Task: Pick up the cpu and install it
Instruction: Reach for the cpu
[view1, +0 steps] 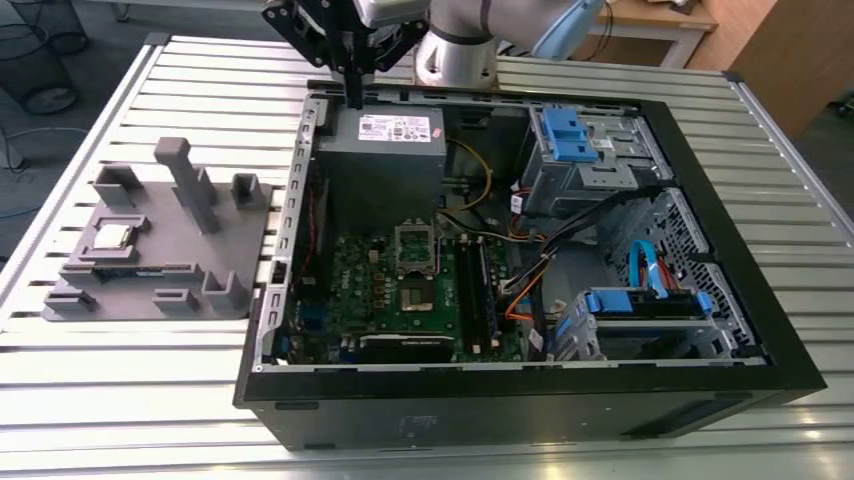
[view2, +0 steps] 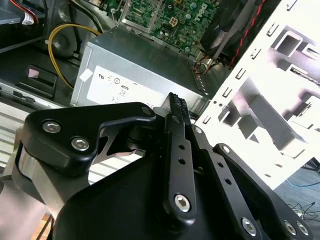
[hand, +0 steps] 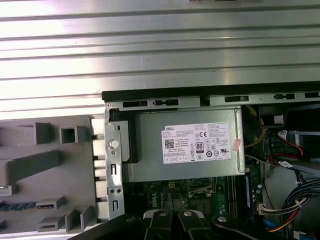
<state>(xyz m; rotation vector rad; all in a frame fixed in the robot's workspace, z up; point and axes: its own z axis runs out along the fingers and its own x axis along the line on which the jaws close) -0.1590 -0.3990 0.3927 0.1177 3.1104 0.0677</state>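
The cpu, a small shiny silver square, lies flat in a recess on the grey tray at the exterior view's left, outside the computer case. My gripper hangs over the case's far wall, above the grey power supply, well away from the cpu. Its fingers are shut together with nothing between them, as both wrist views show. On the green motherboard the socket sits with its metal frame raised beside it.
The black case lies open on a slatted metal table. Inside are blue drive bays, loose cables and the power supply. The tray has upright posts and holds a dark memory stick.
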